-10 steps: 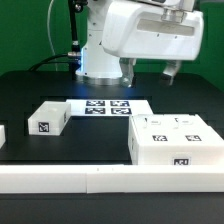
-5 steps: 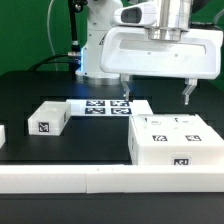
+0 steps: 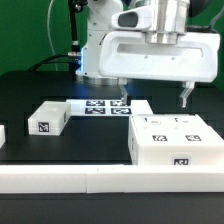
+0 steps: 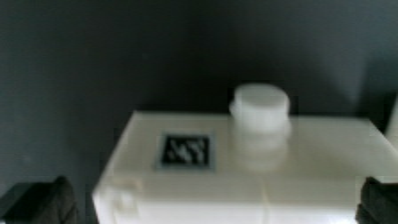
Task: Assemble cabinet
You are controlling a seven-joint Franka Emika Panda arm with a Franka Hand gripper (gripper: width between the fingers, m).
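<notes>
Cabinet (image 3: 175,142) below gripper (image 3: 154,98), apart, jaws spread wide

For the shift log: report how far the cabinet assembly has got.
Done: both doors are fitted in the cabinet body; the small white tagged block lies apart from the large white boxy plastic cabinet. In hand: nothing; the open pincer hovers above the cabinet. Left: grasping and fitting the loose parts.
</notes>
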